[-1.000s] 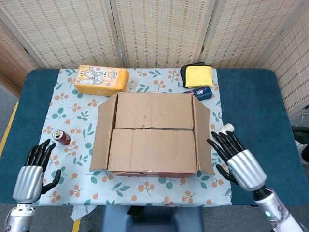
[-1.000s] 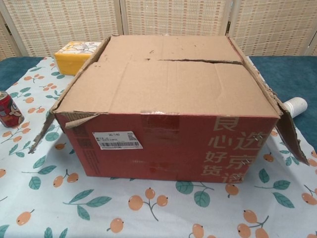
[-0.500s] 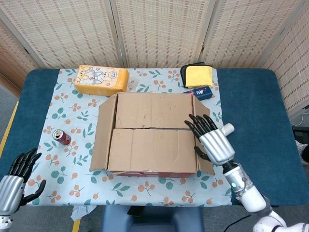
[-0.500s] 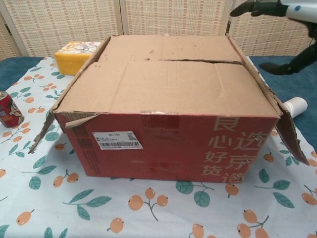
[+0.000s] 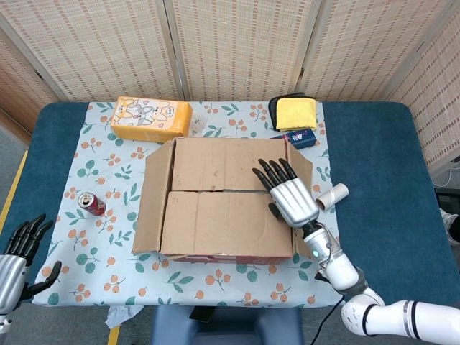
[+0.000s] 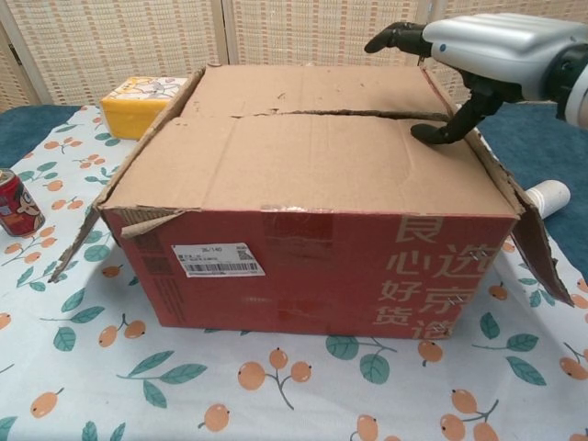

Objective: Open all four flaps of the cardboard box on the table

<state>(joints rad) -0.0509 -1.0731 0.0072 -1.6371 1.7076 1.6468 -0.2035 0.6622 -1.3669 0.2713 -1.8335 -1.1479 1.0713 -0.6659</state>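
Note:
The cardboard box (image 5: 223,201) (image 6: 312,220) stands mid-table. Its far flap (image 5: 226,164) and near flap (image 5: 223,223) lie flat and meet at a seam (image 6: 367,114). The left side flap (image 5: 152,194) and the right side flap (image 6: 533,243) hang outward. My right hand (image 5: 287,190) (image 6: 478,50) hovers over the right end of the seam, fingers spread and holding nothing; its thumb (image 6: 443,130) reaches down to the cardboard by the seam. My left hand (image 5: 18,251) is raised at the table's front left corner, fingers apart and empty, far from the box.
A red can (image 5: 91,204) (image 6: 16,204) stands left of the box. A yellow carton (image 5: 151,118) (image 6: 138,99) lies behind it. A yellow cloth (image 5: 295,112) and a small blue box (image 5: 302,138) sit at the back right. A white roll (image 5: 332,195) (image 6: 548,197) lies right of the box.
My right hand has swung left from beside the box to above its top at the seam. My left hand has drawn back toward the front left corner.

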